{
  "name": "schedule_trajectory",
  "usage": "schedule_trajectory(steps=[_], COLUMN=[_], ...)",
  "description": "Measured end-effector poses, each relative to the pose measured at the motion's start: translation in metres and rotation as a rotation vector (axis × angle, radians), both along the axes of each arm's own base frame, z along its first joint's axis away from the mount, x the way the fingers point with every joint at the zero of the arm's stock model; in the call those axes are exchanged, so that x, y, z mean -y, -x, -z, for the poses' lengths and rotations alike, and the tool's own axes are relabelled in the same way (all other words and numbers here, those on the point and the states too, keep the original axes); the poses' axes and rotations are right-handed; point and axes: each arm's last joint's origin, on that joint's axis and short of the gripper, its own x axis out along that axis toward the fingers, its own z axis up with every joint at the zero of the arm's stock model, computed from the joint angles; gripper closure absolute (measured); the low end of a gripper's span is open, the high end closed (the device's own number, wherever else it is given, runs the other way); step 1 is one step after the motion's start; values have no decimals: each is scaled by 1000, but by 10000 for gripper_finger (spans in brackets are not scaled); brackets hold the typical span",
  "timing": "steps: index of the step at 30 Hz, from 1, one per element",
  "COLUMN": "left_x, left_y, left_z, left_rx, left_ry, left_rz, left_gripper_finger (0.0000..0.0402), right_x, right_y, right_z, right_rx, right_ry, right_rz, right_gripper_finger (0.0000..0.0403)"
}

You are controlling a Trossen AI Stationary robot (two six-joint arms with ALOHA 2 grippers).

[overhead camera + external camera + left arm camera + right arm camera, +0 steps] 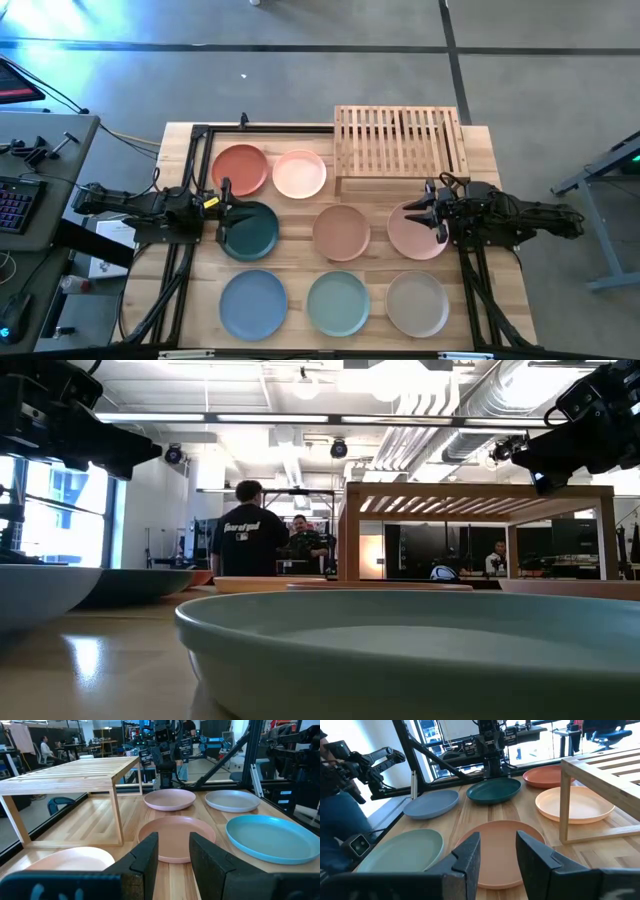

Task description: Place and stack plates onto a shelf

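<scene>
Eight plates lie flat on the tabletop. Far row: rust red (240,169) and pale pink (299,173). Middle row: dark teal (248,230), tan (341,231) and salmon (415,230). Near row: light blue (253,304), mint (338,303) and beige (417,303). The slatted wooden shelf (400,142) stands at the far right with nothing on it. My left gripper (228,208) hovers open over the teal plate's left edge, facing the tan plate (175,835). My right gripper (432,212) hovers open over the salmon plate, also facing the tan plate (500,850).
A black frame (195,180) runs along the table's left side and far edge. A second frame rail (478,290) runs along the right side. The shelf's leg (566,800) stands next to the pale pink plate (575,804). People stand in the room beyond (250,535).
</scene>
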Motion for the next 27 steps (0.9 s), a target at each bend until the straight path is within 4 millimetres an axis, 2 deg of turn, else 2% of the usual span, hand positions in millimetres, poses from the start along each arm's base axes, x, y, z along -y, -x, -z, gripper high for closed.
schedule_trajectory(steps=[27], left_x=[0], left_y=[0], left_z=[0], left_rx=[0], left_ry=[15], left_rz=[-1], left_gripper_finger=[300], right_x=[0], right_y=[0], right_z=[0], right_rx=[0], right_ry=[0], right_rz=[0], right_gripper_finger=[295])
